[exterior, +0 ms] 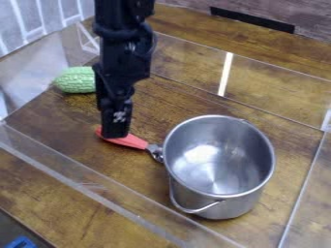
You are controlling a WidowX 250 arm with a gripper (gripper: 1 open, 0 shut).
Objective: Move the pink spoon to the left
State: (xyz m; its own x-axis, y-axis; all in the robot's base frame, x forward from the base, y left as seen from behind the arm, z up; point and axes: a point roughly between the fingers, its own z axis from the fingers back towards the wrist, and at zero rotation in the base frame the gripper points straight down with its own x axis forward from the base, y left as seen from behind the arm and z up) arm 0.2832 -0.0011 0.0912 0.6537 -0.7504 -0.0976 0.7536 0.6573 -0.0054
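The pink spoon [131, 141] lies flat on the wooden table, its pinkish-red handle pointing left and its short silver end [155, 150] touching the steel pot [220, 165]. My black gripper [114, 129] hangs straight down over the left end of the handle. It is turned edge-on to the camera and covers that end. Its jaws stand open, with the fingertips low, at or just above the handle. Nothing is lifted.
A green bumpy vegetable [75, 79] lies behind and to the left of the gripper. The pot has a wire bail handle [195, 205] at the front. Clear acrylic walls [77, 170] edge the work area, with open wood left of the spoon.
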